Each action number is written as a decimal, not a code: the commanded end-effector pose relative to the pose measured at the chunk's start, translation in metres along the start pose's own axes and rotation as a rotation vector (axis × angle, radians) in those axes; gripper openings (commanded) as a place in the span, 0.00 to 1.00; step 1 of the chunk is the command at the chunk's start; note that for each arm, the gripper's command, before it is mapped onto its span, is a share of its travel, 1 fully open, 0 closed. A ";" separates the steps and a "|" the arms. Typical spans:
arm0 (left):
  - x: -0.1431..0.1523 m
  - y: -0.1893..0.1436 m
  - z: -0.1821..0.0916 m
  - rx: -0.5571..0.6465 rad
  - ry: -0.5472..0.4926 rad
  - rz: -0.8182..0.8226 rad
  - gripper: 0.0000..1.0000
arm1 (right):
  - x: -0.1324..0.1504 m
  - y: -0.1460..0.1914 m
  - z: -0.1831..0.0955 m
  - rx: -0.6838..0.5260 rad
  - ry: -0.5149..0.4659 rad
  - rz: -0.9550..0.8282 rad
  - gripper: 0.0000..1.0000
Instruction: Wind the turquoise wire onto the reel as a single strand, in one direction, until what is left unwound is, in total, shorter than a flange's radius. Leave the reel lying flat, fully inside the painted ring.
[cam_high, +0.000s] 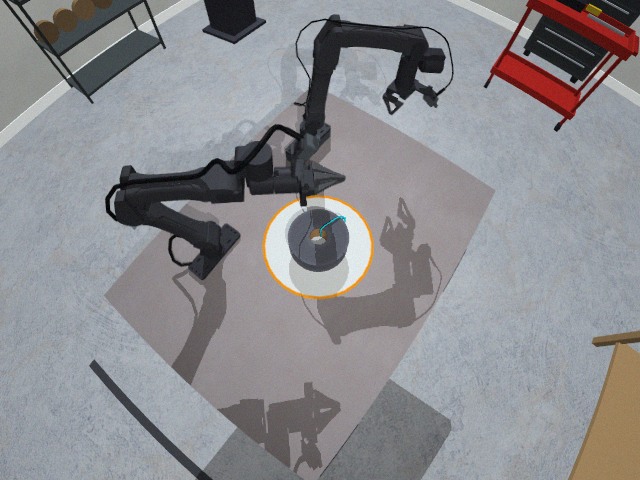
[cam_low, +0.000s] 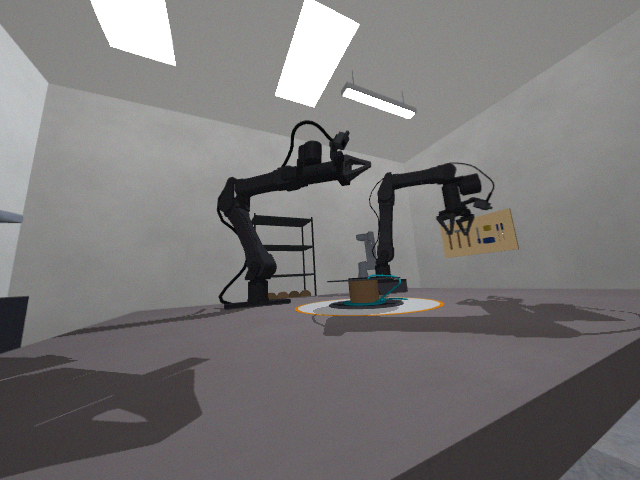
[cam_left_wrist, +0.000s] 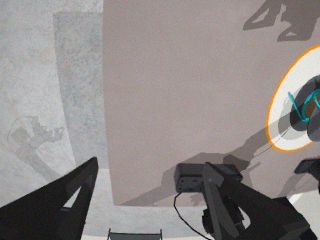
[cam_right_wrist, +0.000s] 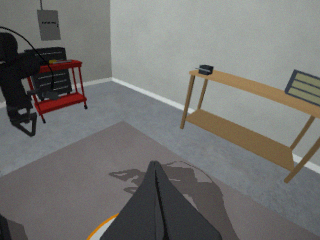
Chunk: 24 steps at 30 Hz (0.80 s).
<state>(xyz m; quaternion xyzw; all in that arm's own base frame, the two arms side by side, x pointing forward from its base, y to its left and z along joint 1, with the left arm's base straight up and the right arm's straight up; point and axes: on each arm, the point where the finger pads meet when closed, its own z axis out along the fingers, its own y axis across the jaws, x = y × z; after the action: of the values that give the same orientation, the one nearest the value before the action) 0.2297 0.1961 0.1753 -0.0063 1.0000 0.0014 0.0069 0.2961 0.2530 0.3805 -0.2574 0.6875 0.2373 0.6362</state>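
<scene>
While the left pincer (cam_high: 413, 107) (cam_low: 457, 232) (cam_left_wrist: 152, 165) (cam_right_wrist: 30, 129) gapes wide, the right pincer (cam_high: 343, 178) (cam_low: 369, 164) (cam_right_wrist: 153, 165) is closed.

Dark reel lying flat inside the orange ring, turquoise wire looping loose

The reel (cam_high: 330, 258) (cam_low: 364, 290) (cam_left_wrist: 300, 120) is showing dark round flanges above and below a brown core, and is resting on the white disc within the painted ring (cam_high: 264, 246) (cam_low: 443, 304) (cam_left_wrist: 268, 120) (cam_right_wrist: 102, 225). The turquoise wire (cam_high: 331, 223) (cam_low: 399, 284) (cam_left_wrist: 295, 105) is coming over the upper flange, bending down at one side and running low around the core's foot, partly hidden.
</scene>
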 end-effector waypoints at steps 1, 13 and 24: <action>-0.006 0.001 -0.018 -0.043 -0.043 0.005 1.00 | -0.026 0.002 -0.010 0.006 -0.078 0.001 0.00; -0.006 0.001 -0.018 -0.043 -0.043 0.005 1.00 | -0.021 0.003 -0.010 0.014 -0.057 0.010 0.00; -0.006 0.001 -0.018 -0.043 -0.043 0.005 1.00 | 0.024 0.001 -0.015 0.073 0.104 0.074 0.00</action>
<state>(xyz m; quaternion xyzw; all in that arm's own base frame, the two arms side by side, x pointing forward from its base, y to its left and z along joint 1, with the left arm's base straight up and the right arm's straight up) 0.2297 0.1961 0.1753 -0.0063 1.0000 0.0014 0.0069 0.2898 0.2560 0.3541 -0.2455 0.7238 0.2254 0.6042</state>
